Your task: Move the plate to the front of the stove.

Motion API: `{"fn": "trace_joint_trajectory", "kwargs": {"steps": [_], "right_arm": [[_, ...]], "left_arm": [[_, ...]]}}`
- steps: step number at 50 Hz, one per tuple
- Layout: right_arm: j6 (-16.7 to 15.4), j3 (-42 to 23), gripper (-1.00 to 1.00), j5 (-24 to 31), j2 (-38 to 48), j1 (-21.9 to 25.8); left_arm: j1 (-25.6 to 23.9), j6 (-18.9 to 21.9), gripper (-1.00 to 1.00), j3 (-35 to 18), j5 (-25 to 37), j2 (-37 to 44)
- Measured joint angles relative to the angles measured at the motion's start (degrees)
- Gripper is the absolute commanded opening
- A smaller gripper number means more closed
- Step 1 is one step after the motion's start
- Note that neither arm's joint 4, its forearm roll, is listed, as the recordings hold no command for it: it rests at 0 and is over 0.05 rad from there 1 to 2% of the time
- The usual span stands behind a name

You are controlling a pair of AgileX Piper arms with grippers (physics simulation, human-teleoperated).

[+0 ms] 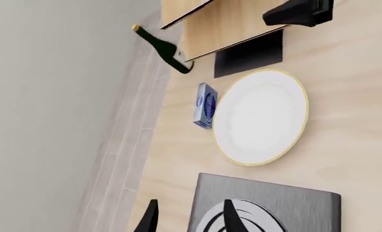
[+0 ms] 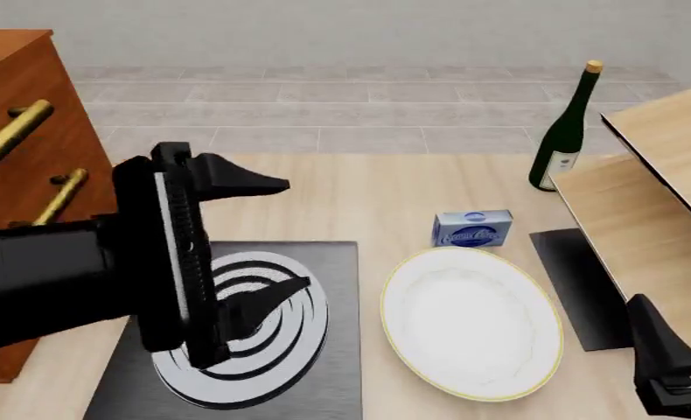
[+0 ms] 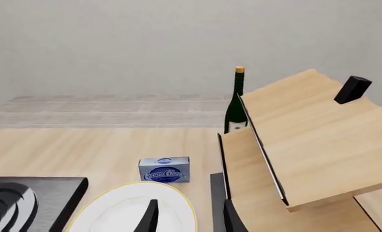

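Wooden table (image 2: 380,197) holds the stove (image 2: 322,262) beneath my gaping, empty left pincer (image 2: 264,241), the plate (image 2: 471,319) untouched just right of it, not yet in front, my right pincer (image 3: 187,215) parted off to the plate's right.

Glossy white plate (image 2: 471,322) with gold rim, matt black stove (image 2: 322,289), pale wood-grain table (image 2: 358,201), dark glass bottle (image 2: 562,131)

I see a pale plain wall (image 3: 113,43) behind, grey-beige tiled floor (image 2: 322,105) beyond my light wooden table (image 2: 345,197), a reddish-brown wooden cabinet (image 2: 19,131) with brass handles (image 2: 13,133) at far left, stepped light-wood shelves (image 3: 314,140) at right, soft even light.
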Motion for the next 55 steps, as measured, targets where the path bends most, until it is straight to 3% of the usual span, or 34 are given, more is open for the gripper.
{"fn": "trace_joint_trajectory", "kwargs": {"steps": [19, 55], "right_arm": [[0.13, -0.02, 1.0, 0.28, 0.06, 0.54], [0.44, 0.0, 1.0, 0.54, 0.27, 0.98]], "left_arm": [[-6.94, 2.3, 1.0, -3.39, -2.12, 9.98], [-13.03, -1.81, 1.0, -5.18, -7.39, 23.54]]}}
